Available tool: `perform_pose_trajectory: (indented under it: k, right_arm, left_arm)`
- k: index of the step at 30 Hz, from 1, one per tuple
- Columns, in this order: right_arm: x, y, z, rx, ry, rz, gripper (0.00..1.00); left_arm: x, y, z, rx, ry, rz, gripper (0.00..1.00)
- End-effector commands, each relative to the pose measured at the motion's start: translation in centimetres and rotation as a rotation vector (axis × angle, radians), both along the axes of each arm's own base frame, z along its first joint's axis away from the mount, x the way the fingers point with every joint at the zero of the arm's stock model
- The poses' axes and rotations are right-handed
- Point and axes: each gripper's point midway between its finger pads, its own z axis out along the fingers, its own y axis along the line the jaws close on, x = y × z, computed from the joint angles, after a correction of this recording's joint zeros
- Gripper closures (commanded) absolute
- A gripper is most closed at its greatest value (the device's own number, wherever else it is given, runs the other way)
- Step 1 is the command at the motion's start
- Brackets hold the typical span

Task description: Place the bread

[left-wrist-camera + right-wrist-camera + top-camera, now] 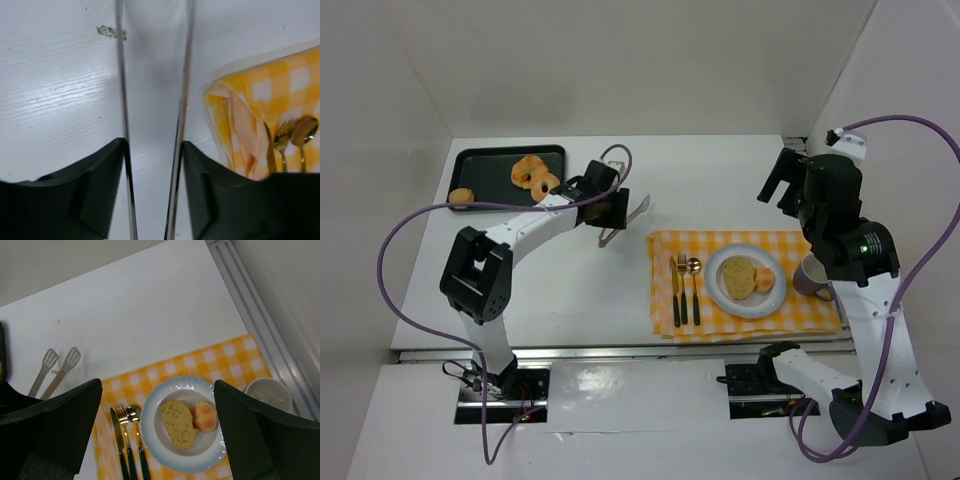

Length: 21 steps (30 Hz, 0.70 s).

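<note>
Our left claw [611, 208], partly closed, pinches thin metal tongs [632, 215]; golden bread rolls [535, 177] sit on the black tray [485, 160] just left of it. Our right claw [778, 187] gapes empty.

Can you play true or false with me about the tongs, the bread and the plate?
1. The left claw holds the tongs. True.
2. The tongs are carrying a bread. False: their tips are empty.
3. Two breads lie on the plate. True.
4. The cup stands on the plate. False: it stands beside the plate.
5. The right claw is shut. False: it is open, with nothing in it.
</note>
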Motion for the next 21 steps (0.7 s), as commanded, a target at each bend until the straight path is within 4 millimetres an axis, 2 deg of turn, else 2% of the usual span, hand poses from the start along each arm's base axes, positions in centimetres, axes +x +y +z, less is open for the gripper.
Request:
perform_pose_trajectory:
  k: [1,6,9,10,13,15,16,17,18,20,21]
  right_arm:
    - [0.2,-0.3,0.3,0.006,-0.029,-0.015,0.00]
    - [0.4,-0.4,-1.5,-0.009,0.014,-0.023,0.00]
    - [0.7,-0.1,-2.1,-0.009,0.035,-0.012,0.00]
    - [1.0,0.0,-3.0,-0.016,0.061,-0.012,0.00]
    - [1.4,-0.8,-5.0,-0.053,0.146,-0.063,0.00]
    - [2.2,-0.5,-7.5,-0.057,0.242,-0.076,0.00]
    - [2.6,-0.3,-8.0,-0.051,0.258,-0.083,0.00]
    - [2.9,0.1,-9.5,-0.045,0.301,-0.073,0.00]
    - [2.8,0.3,-10.9,-0.045,0.332,-0.063,0.00]
    - [2.4,0.9,-13.8,-0.028,0.389,-0.041,0.00]
    - [2.2,1.0,-14.5,-0.023,0.395,-0.032,0.00]
  left_arm:
    - [2.1,0.1,0.4,-0.020,-0.057,0.020,0.32]
    - [1.7,1.3,-0.1,0.017,-0.009,0.061,0.06]
    - [1.9,1.5,2.2,0.017,-0.037,0.073,0.04]
    - [2.2,1.6,3.9,0.010,-0.069,0.081,0.04]
    - [1.7,1.8,6.1,0.001,-0.069,0.089,0.06]
    - [1.7,1.6,8.4,-0.021,-0.091,0.083,0.07]
    - [1.5,1.9,9.5,-0.020,-0.104,0.089,0.07]
    - [1.2,2.6,10.0,-0.002,-0.101,0.114,0.07]
    - [0.8,3.0,11.8,-0.011,-0.135,0.125,0.07]
    - [-0.2,3.6,12.1,-0.010,-0.134,0.125,0.07]
    - [-0.8,3.8,13.1,-0.030,-0.152,0.133,0.07]
